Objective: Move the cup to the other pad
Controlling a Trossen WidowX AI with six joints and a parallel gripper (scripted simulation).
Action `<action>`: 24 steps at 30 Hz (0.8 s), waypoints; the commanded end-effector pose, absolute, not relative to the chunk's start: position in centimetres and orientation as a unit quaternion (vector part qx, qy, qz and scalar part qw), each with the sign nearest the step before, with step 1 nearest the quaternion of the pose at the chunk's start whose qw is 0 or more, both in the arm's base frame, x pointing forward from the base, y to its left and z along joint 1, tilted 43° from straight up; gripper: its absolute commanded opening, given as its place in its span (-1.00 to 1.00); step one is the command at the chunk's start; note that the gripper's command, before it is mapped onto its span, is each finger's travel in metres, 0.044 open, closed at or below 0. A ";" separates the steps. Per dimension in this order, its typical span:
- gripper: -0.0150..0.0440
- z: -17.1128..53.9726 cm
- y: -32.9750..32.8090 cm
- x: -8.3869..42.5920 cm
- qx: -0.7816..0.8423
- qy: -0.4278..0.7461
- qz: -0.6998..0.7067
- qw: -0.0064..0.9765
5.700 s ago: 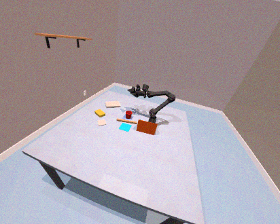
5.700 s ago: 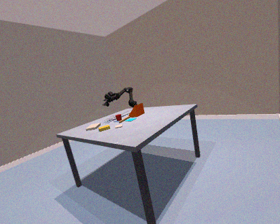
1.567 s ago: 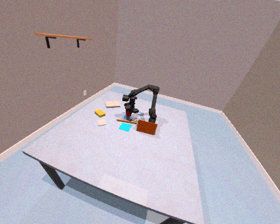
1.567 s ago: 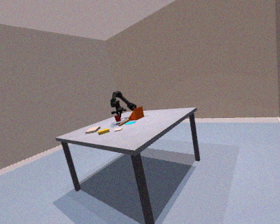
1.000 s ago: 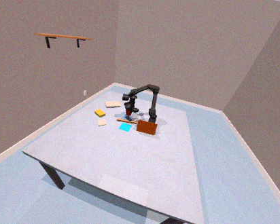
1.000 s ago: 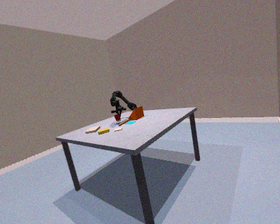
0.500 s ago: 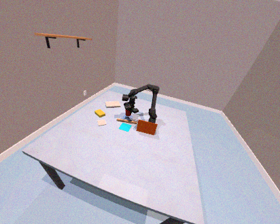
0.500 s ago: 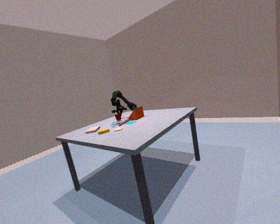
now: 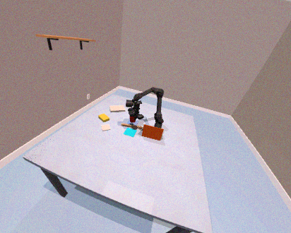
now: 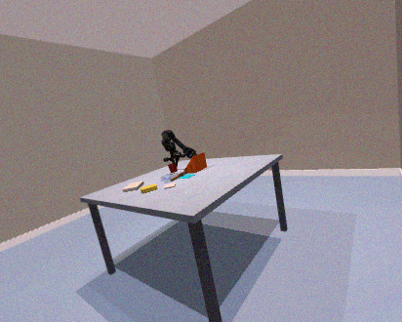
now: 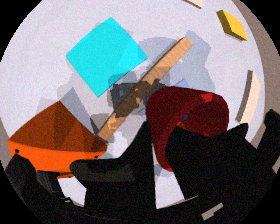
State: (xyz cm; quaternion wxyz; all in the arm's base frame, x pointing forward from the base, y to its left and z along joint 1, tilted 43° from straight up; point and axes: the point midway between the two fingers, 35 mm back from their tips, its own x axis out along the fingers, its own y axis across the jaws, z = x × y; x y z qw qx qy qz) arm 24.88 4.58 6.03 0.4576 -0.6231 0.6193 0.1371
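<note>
The dark red cup (image 9: 132,120) (image 10: 173,168) (image 11: 158,107) is in my gripper (image 9: 133,116) (image 10: 174,163) (image 11: 160,128), which is shut on its wall, one finger on each side. The cup appears to hang a little above the table, close to the wooden bar. A blue marble (image 11: 185,117) shows inside the cup; fingers and wall hide most of the inside. The cyan pad (image 9: 130,132) (image 10: 186,176) (image 11: 106,55) lies on the far side of the bar from the cup. A pale blue patch (image 11: 182,83), perhaps the other pad, shows partly behind the cup in the wrist view.
The wooden bar (image 9: 126,125) (image 10: 177,177) (image 11: 172,56) lies between cup and cyan pad. An orange block (image 9: 152,132) (image 10: 197,163) (image 11: 56,154) stands by one end of it. A yellow block (image 9: 104,117) (image 10: 149,188) (image 11: 231,25) and cream slabs (image 9: 117,109) (image 10: 133,186) lie farther off.
</note>
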 end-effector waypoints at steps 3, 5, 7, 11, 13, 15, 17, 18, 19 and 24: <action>-0.49 4.8 5.7 24.4 -0.620 0.623 0.138 0.457; -0.49 4.5 6.1 24.2 -0.620 0.623 0.138 0.457; -0.49 4.2 6.4 24.1 -0.620 0.623 0.138 0.457; -0.49 3.6 7.1 23.8 -0.620 0.623 0.139 0.457; -0.49 3.3 7.4 23.6 -0.620 0.623 0.139 0.457; -0.49 2.9 7.8 23.4 -0.620 0.623 0.139 0.457; -0.49 2.6 8.2 23.3 -0.620 0.623 0.139 0.457; -0.49 2.4 8.4 23.2 -0.620 0.623 0.139 0.457; -0.49 2.3 8.6 23.1 -0.620 0.623 0.139 0.457; -0.49 1.4 9.5 22.7 -0.619 0.623 0.139 0.457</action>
